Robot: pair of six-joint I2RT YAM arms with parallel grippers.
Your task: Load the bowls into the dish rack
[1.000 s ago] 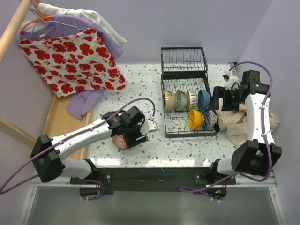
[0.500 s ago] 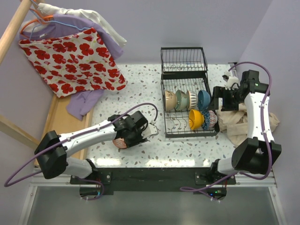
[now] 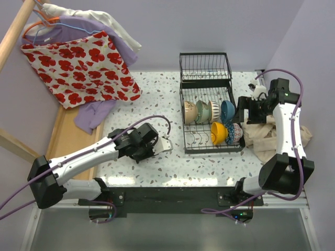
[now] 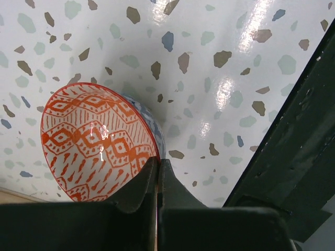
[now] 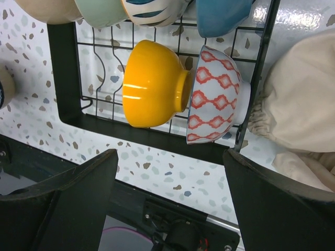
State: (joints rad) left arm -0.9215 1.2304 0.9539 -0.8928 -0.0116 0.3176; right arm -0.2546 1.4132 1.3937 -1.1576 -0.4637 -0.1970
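Note:
A reddish-brown patterned bowl [image 4: 94, 141] lies tilted on the speckled table, and my left gripper [image 4: 158, 166] is shut on its rim, one finger inside and one outside. From above, the left gripper [image 3: 142, 147] covers that bowl, left of the black wire dish rack [image 3: 212, 150]. The rack holds a cream bowl [image 3: 189, 112], a pale green bowl [image 3: 203, 111], a blue-white patterned one [image 3: 214, 110], a blue one [image 3: 227, 110], an orange-yellow bowl [image 3: 220, 133] [image 5: 152, 83] and a red-patterned bowl [image 3: 234, 134] [image 5: 214, 97]. My right gripper [image 3: 246, 112] [image 5: 172, 198] hangs open beside the rack's right side, holding nothing.
The rack's higher-walled basket section [image 3: 205, 68] stands behind it. A cream cloth [image 3: 267, 137] [image 5: 303, 104] lies right of the rack. Clothes [image 3: 78, 57] hang at the back left over a wooden tray [image 3: 70, 141]. The table's black front edge [image 4: 293, 157] runs close to the held bowl.
My left gripper has closed onto the patterned bowl's rim and now covers the bowl from above. The right arm has stayed put, still open.

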